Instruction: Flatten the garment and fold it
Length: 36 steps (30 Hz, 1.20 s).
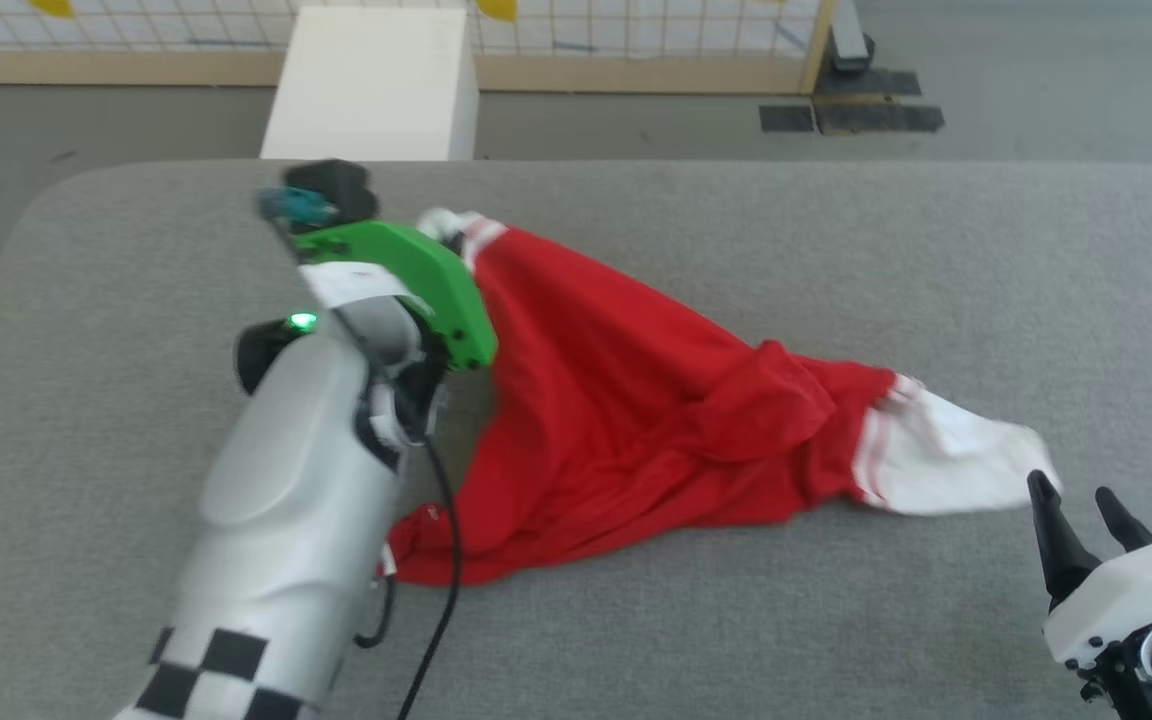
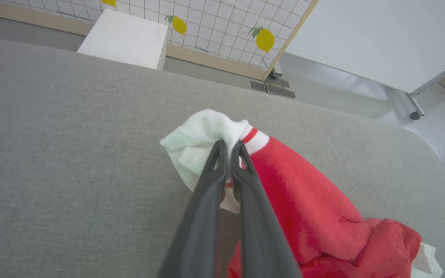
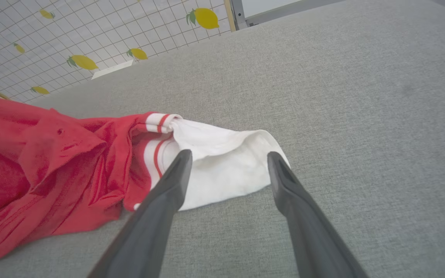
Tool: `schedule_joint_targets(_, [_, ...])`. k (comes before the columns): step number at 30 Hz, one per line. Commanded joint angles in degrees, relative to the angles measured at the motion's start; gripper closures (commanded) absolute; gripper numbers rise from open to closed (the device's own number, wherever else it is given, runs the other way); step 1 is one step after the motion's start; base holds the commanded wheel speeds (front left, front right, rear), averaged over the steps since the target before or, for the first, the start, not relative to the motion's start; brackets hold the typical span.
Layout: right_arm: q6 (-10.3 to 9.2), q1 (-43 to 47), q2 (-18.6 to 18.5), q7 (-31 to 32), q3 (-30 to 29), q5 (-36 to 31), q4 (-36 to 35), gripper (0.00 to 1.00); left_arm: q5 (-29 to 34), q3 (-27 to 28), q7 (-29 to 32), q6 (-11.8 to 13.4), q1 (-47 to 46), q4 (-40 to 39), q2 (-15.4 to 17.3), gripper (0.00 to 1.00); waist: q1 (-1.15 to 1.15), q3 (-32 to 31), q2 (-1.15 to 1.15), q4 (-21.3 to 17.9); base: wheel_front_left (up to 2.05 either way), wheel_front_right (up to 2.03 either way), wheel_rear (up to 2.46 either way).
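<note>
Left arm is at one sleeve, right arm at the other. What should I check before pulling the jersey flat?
1. Left tool shut on the far white sleeve: ok.
2. Right tool open for a grab: ok.
3. Right tool gripping the near white sleeve: not ok, its fingers stand apart over it.
4. Garment lying flat: not ok, bunched in the middle.
5. Printed side up: cannot tell, no print visible.
</note>
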Motion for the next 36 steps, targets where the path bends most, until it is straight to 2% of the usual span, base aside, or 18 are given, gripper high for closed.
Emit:
schedule_joint_targets(1, [-0.09,0.8,0.3,0.2,-0.1,-0.5,0.2,0.00,-0.8,1.1,-1.1,0.8,2.1,-2.3,1.7,1.00,0.00,-3.0,0.00,2.9,0.00,0.00,0.00])
schedule_joint_targets(4, [-0.09,1.6,0.6,0.3,-0.2,-0.7,0.3,0.00,-0.4,2.3,-1.2,3.4,8.5,-8.9,4.3,1.00,0.00,-4.2,0.00,4.1,0.00,0.00,0.00])
schedule_joint_targets(8, [-0.09,2.2,0.8,0.5,-0.1,-0.7,0.2,0.00,-0.4,-0.1,3.8,5.8,21.0,-16.1,5.8,1.00,0.00,-4.6,0.00,5.3,0.00,0.00,0.00])
schedule_joint_targets(14, [-0.09,1.8,1.0,0.7,0.9,-0.5,0.2,0.00,-3.0,-4.3,10.0,7.4,36.0,-18.4,4.3,1.00,0.00,-4.3,0.00,5.8,0.00,0.00,0.00])
schedule_joint_targets(19, [-0.09,1.6,1.0,0.5,1.2,-0.2,1.0,0.00,-6.6,-3.8,11.2,7.3,40.3,-18.9,2.6,1.00,0.00,-4.3,0.00,5.8,0.00,0.00,0.00])
schedule_joint_targets(20, [-0.09,1.7,1.0,0.4,1.2,-0.1,1.1,0.00,-7.3,-2.9,10.6,7.4,40.4,-19.8,2.4,0.93,0.00,-4.4,0.00,5.8,0.00,0.00,0.00])
schedule_joint_targets(21, [-0.09,1.7,1.0,0.4,1.2,0.0,1.2,0.00,-8.2,-2.1,10.2,7.1,40.4,-20.8,2.2,0.22,0.00,-4.4,0.00,5.8,0.00,0.00,0.00])
schedule_joint_targets(22, [-0.09,1.8,1.0,0.4,1.2,0.0,1.4,0.00,-10.5,0.5,8.2,6.1,40.2,-23.9,1.8,0.00,0.00,-4.6,0.00,5.9,0.00,0.00,0.00])
schedule_joint_targets(25, [-0.09,1.9,1.0,0.3,1.2,0.0,1.6,0.00,-13.8,4.9,4.8,4.1,40.0,-29.2,1.7,0.00,0.00,-4.8,0.00,6.0,0.00,0.00,0.00])
schedule_joint_targets(29, [-0.09,1.7,1.0,0.6,1.4,-0.7,1.6,0.00,-13.2,10.3,-3.1,3.8,39.9,-35.0,2.3,0.00,0.00,-5.1,0.00,6.0,0.00,0.00,0.00])
schedule_joint_targets(32, [-0.09,1.2,1.0,1.2,1.6,-1.1,1.2,0.00,-7.8,12.7,-12.5,3.4,40.0,-37.8,3.6,0.00,0.00,-5.0,0.00,6.0,0.00,0.00,0.00])
schedule_joint_targets(36, [-0.09,-1.2,0.5,3.6,1.8,-2.3,0.8,0.00,1.7,11.4,-23.8,2.3,39.9,-37.1,6.0,0.00,0.00,-3.9,0.00,6.3,0.00,0.00,0.00])
